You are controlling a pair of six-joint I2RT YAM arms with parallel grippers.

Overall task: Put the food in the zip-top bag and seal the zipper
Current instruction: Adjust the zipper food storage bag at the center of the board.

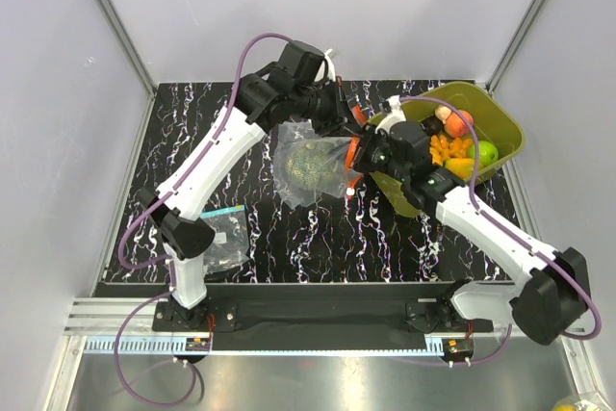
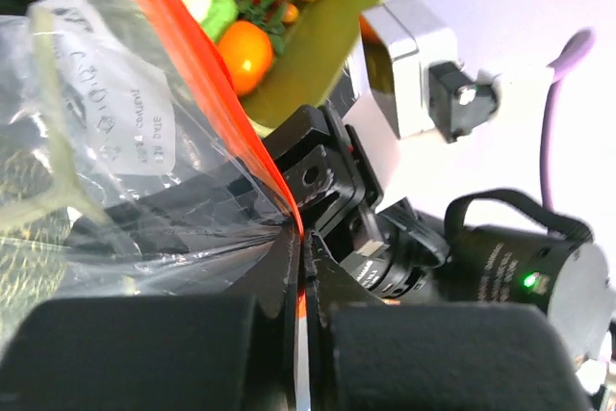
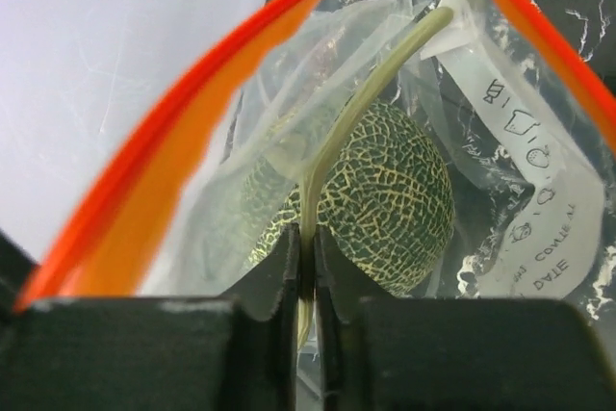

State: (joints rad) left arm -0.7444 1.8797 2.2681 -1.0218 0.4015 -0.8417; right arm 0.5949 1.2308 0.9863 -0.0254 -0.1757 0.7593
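Note:
The zip-top bag [image 1: 298, 185] hangs open over the middle of the table with a netted melon [image 1: 310, 163] inside it. My left gripper [image 2: 303, 247] is shut on the red-orange zipper [image 2: 192, 55] at one end of the bag's mouth. In the right wrist view my right gripper [image 3: 306, 247] sits inside the bag's mouth, between the two zipper [image 3: 144, 170] strips. Its jaws are pinched on the pale stem of the melon [image 3: 385, 199]. More food [image 1: 452, 146], oranges and a green apple among it, lies in the olive tub.
The olive-green tub [image 1: 507, 120] stands at the back right, just behind my right arm. A second clear bag with a teal strip [image 1: 223, 233] lies flat at the front left, near my left arm's base.

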